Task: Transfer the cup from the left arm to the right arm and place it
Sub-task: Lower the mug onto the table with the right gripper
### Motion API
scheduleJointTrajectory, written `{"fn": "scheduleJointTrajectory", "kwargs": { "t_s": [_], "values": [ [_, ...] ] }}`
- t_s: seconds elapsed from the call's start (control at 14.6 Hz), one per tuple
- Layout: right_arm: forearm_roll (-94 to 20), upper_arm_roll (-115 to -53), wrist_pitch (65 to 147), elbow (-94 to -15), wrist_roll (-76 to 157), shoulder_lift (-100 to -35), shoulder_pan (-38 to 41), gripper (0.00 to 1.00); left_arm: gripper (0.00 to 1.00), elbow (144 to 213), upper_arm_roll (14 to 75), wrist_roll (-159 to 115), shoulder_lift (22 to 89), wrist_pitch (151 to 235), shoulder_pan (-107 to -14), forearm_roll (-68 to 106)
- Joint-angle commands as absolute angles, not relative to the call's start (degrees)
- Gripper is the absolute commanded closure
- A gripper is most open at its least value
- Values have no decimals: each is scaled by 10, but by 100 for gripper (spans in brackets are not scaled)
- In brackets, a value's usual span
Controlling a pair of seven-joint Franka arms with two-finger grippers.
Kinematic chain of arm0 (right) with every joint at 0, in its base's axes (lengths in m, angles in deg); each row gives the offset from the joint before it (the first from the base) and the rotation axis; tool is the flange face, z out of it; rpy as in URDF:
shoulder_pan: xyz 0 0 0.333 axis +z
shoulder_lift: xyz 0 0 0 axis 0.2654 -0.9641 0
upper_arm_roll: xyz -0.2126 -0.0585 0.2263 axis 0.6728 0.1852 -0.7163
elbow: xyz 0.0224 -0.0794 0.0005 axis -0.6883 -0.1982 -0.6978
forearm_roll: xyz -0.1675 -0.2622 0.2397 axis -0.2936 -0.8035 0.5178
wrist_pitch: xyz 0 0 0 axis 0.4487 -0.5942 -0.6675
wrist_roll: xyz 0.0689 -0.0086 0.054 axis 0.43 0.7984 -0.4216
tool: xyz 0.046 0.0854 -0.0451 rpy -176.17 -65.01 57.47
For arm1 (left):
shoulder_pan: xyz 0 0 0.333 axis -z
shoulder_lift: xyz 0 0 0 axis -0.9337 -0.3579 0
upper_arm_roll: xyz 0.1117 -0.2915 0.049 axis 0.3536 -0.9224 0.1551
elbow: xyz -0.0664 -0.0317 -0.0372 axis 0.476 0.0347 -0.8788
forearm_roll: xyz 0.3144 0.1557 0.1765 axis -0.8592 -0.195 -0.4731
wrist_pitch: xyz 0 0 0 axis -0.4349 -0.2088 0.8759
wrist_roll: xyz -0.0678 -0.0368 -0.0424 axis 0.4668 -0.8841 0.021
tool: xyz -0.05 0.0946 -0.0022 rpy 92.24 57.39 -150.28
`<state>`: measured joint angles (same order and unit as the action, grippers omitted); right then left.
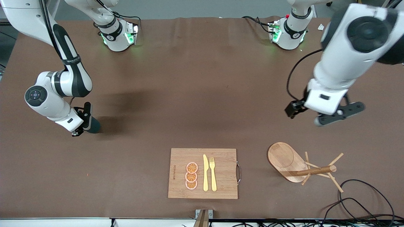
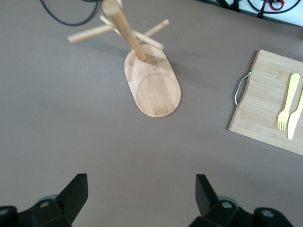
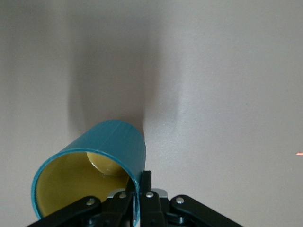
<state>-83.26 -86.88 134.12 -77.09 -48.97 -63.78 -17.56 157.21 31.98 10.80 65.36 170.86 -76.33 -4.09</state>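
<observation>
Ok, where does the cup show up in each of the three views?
Front view: the cup sits in the right pincer at the right arm's end of the table.
Left wrist view: not in it; only the rack, the board and the open left pincer.
Right wrist view: cup, its rim pinched, yellow inside showing.
Shared landmark: the brown table under all three.

I count one cup (image 3: pixel 94 161), one cutting board (image 1: pixel 202 173), three orange slices (image 1: pixel 191 176) (stacked in a row), one knife (image 1: pixel 205 172), one fork (image 1: pixel 213 173), one peg rack (image 1: pixel 300 164).
</observation>
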Motion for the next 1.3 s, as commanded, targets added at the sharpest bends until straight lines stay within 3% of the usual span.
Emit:
{"fn": "scheduleJointTrajectory", "kwargs": {
  "t_s": [0.0,0.21,0.27,0.34,0.62,0.82,1.24],
  "values": [
    [-857,-880,1352,-781,-501,-638,-190,100,0,1588,383,24,697,1711,-753,8],
    [-856,-880,1350,-780,-504,-639,-193,97,0,1609,457,-71,739,1710,-725,12],
    [-856,-880,1347,-778,-502,-639,-194,81,0,1617,494,-105,758,1709,-703,13],
    [-855,-880,1346,-777,-498,-639,-196,1,0,1627,521,-134,772,1708,-690,14],
    [-855,-882,1345,-761,-503,-636,-193,0,0,1633,579,-225,803,1645,-689,84],
    [-857,-881,1313,-743,-493,-632,-162,0,0,1633,586,-270,818,1630,-696,86],
    [-887,-879,1269,-653,-508,-653,-185,0,0,1636,606,-298,834,1602,-698,86]
  ]
}}
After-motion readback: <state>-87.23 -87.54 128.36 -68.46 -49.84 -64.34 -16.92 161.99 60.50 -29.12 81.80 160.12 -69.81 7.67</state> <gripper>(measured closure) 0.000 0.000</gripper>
